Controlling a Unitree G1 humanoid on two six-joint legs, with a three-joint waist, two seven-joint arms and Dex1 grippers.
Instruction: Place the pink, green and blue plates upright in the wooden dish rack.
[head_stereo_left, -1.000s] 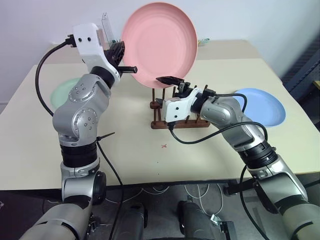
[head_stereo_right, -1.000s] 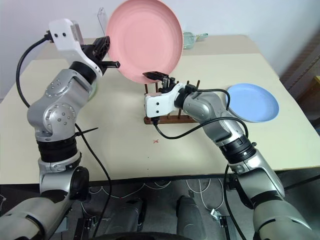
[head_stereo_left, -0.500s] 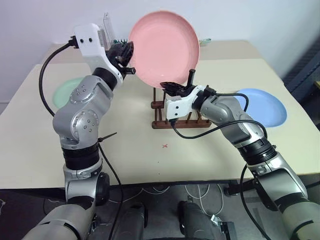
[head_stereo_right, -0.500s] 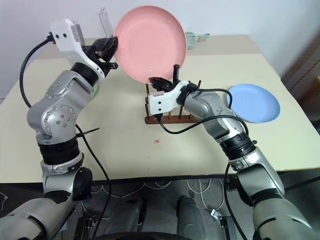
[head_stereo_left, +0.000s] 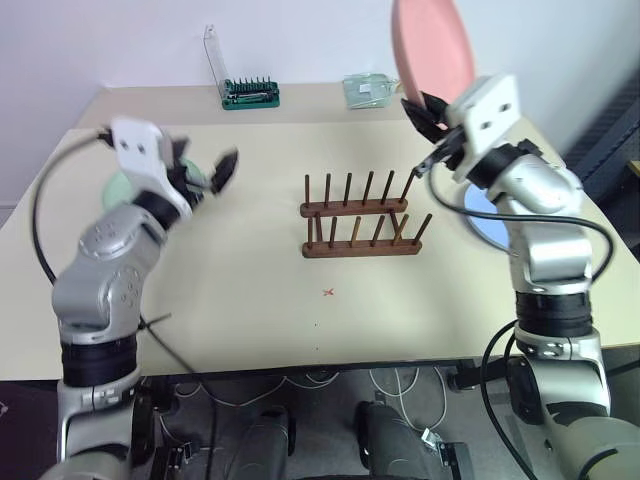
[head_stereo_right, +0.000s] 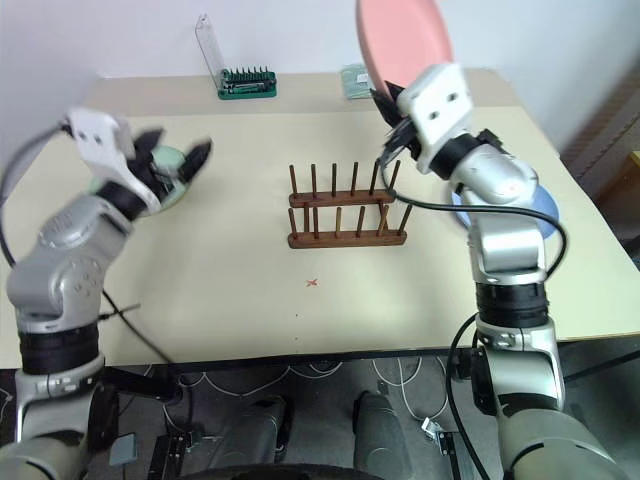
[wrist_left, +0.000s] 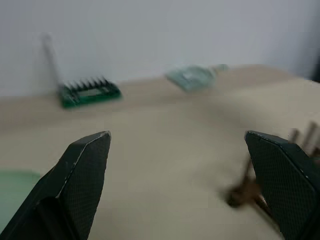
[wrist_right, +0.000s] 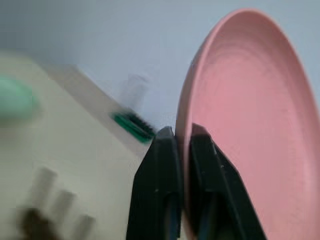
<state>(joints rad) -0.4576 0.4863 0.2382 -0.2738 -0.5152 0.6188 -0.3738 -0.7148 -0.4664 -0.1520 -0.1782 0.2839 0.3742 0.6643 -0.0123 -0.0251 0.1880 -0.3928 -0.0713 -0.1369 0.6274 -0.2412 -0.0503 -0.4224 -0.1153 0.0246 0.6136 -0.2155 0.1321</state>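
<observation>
Pinching pink plate (head_stereo_left: 432, 45) rim between pressed-together fingers, right gripper (head_stereo_left: 428, 112) holds it upright, raised; wooden dish rack (head_stereo_left: 362, 217) below and beside fingers, empty. Left gripper (head_stereo_left: 205, 170) spread wide, empty, farther from rack.

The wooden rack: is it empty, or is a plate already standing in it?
Empty. The rack shows bare pegs; the right gripper holds the pink plate above it.

L gripper (wrist_left: 177, 185) wide open over table (wrist_left: 165, 150); green holder (wrist_left: 90, 92) far, rack (wrist_left: 250, 187) near.
</observation>
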